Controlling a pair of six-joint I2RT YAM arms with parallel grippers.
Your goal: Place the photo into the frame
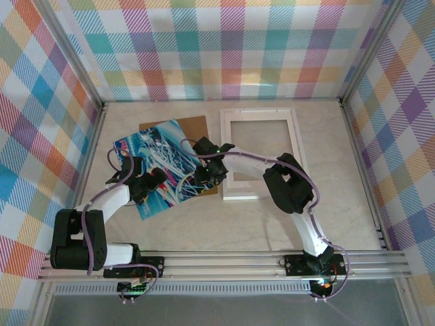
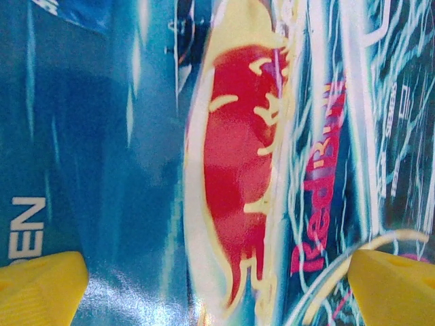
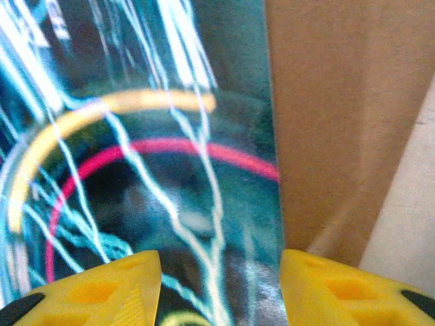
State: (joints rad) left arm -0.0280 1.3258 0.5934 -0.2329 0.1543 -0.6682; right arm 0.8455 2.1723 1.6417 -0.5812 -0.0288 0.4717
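The left pincer (image 1: 151,182) hangs low over the photo (image 1: 166,146) with its jaws spread wide. In its wrist view the two yellow fingertips (image 2: 41,288) stand at opposite corners with nothing between them but the print below, its red patch and red lettering lying between them. The right pincer (image 1: 204,173) is also unclenched, its jaws about half apart. In its own wrist view it (image 3: 221,292) straddles the photo's right edge, and nothing is clamped.

The photo lies flat and askew at left centre of the table (image 1: 204,231). Its far part overlaps a brown backing board (image 1: 194,129), which shows beyond the print's right edge (image 3: 319,136). The frame (image 1: 258,113) lies flat just to the right of the board, apart from the photo, with the right arm crossing its left side.
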